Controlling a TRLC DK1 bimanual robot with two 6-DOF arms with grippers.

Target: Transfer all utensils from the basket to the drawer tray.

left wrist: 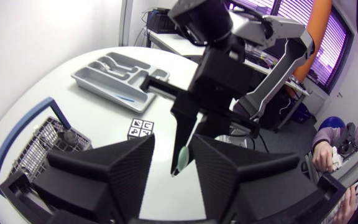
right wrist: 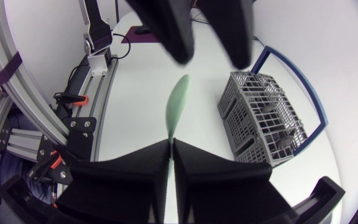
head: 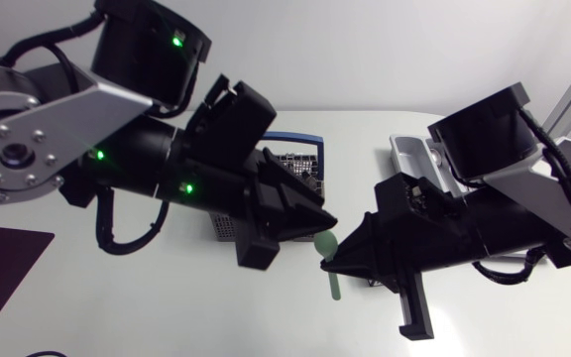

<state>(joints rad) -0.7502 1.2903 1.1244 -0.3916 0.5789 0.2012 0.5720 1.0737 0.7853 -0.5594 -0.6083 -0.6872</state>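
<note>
My left arm (head: 97,149) and right arm (head: 523,188) fill the head view. They hide most of the drawer tray (head: 411,151) and half of the basket (head: 300,164). The left wrist view shows the tray whole, well apart from the basket, but its contents are too small for me to tell. My left gripper (left wrist: 174,146) is partly open and holds nothing. My right gripper (right wrist: 170,146) is pinched almost closed on the handle of a pale green spoon (right wrist: 179,102), held above the table, bowl just ahead of my left fingertips.
</note>
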